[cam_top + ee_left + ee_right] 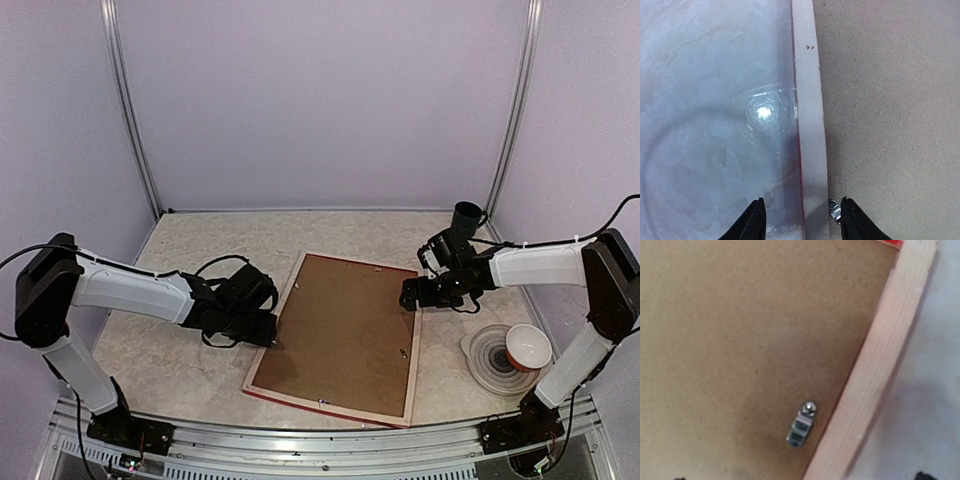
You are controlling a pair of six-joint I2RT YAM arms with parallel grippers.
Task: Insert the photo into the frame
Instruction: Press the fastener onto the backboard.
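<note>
The frame (pixel 330 401) lies face down on the table, pale wood back up and red edges showing, with a brown backing board (pixel 345 335) inside it. The photo is hidden. My left gripper (pixel 268 335) is at the frame's left rail. In the left wrist view it (pixel 804 222) is open, its fingers astride the pale rail (pixel 810 125), one over the table and one by a metal clip (pixel 835 210). My right gripper (pixel 408 293) hovers at the right rail. In the right wrist view it (pixel 800 478) is wide open above another clip (pixel 801 426) beside the rail (pixel 880 365).
A stack of clear glass bowls (pixel 492 365) with a white and red bowl (pixel 527 347) on it stands at the right front. A dark cup (pixel 467 215) stands behind the right arm. Pale walls and metal posts close in the table.
</note>
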